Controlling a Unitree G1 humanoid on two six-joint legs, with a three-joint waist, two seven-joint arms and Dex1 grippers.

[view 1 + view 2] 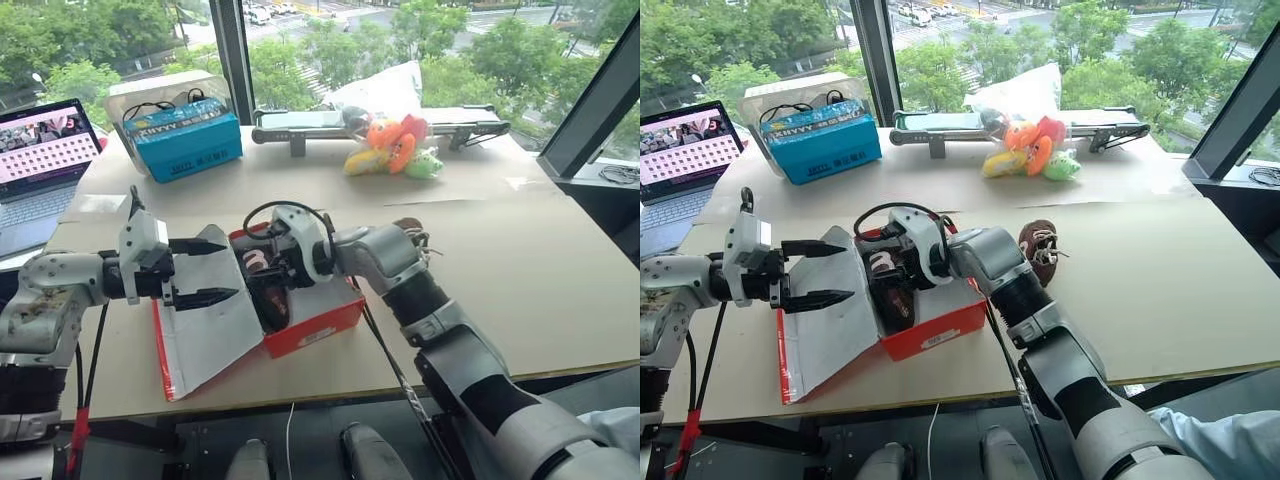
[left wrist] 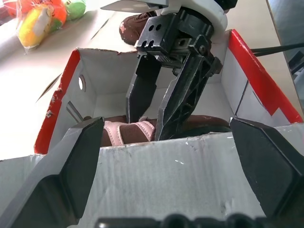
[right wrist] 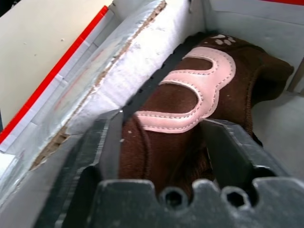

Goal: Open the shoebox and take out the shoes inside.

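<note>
Table (image 1: 1160, 270) carries everything: shoebox (image 1: 940, 330) sits near its front edge, lid folded open flat toward the robot's left, white inside showing. Step in hand, by my read: second shoe extraction, since one shoe (image 1: 1040, 245) already lies on the table just beside the box at its far right side. Other shoe (image 3: 190, 118) is inside the box, brown with pale pink trim, lying against the box wall by the lid hinge. Right pincer (image 2: 161, 114) is down in the box, fingers about half spread, one on each side of this shoe; right wrist view shows them flanking the shoe, contact on both sides not certain, so grip not yet confirmed. Left pincer (image 1: 815, 272) hovers over the open lid, fingers fully spread, holding nothing. Next move likely calls for closing the right pincer firmly on the shoe, then lifting straight up clear of the box walls.
</note>
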